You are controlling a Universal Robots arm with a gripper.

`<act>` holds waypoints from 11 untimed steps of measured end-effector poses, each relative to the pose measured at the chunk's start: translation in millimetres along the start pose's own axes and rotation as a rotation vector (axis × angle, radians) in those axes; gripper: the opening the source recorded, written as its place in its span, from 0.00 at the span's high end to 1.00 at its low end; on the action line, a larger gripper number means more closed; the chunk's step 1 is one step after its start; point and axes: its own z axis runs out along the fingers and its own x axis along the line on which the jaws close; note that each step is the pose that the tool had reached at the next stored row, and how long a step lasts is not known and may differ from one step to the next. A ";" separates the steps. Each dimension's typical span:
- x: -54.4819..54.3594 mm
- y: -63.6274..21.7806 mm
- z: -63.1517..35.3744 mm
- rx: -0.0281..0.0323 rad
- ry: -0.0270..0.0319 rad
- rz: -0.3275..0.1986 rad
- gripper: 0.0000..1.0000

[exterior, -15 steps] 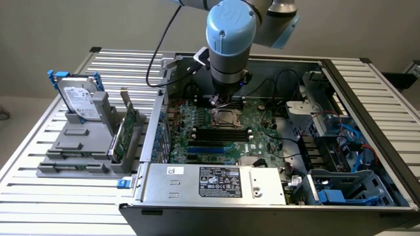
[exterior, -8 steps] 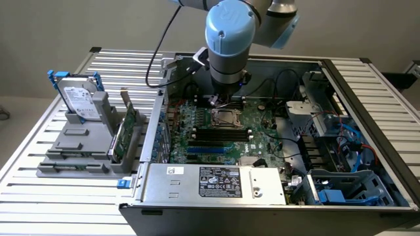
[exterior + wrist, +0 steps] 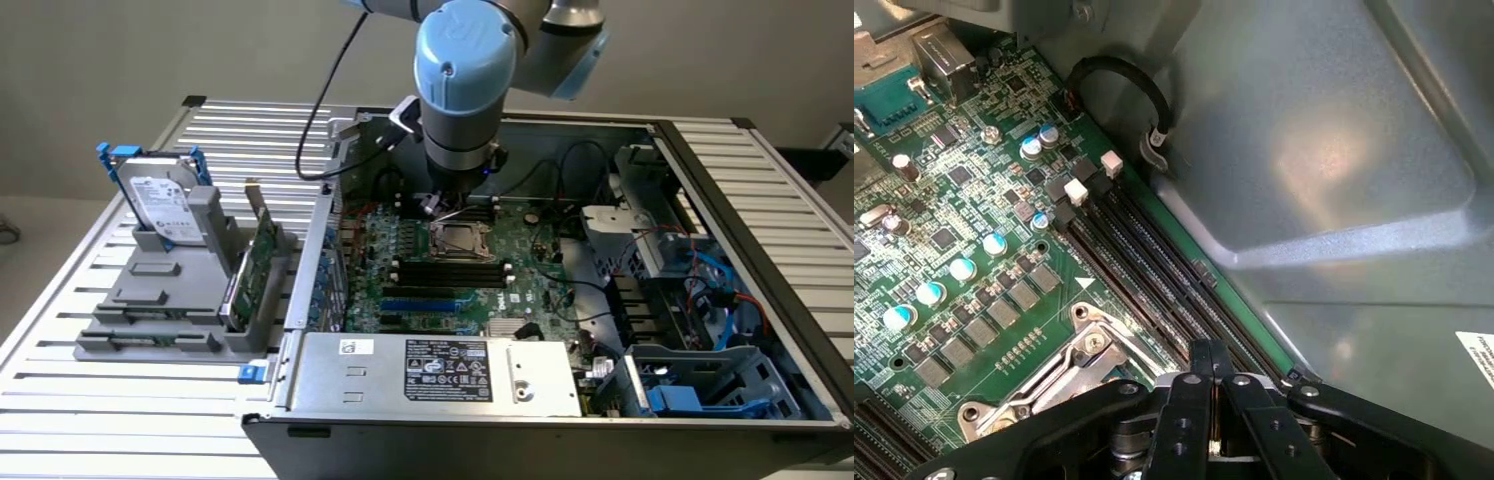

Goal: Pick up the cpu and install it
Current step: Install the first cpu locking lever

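Closed gripper [image 3: 1211, 385] hovers over the memory slots on the motherboard [image 3: 501, 285].

A hard drive [image 3: 163, 207] stands upright left of the open computer case [image 3: 747, 260].

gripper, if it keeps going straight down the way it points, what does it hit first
Most likely the memory slots on the motherboard. The gripper, its fingers shut, hangs right above the memory slots; how far above is unclear.
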 end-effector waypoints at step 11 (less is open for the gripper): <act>-0.1 2.7 -3.8 -0.0096 0.0053 0.005 0.89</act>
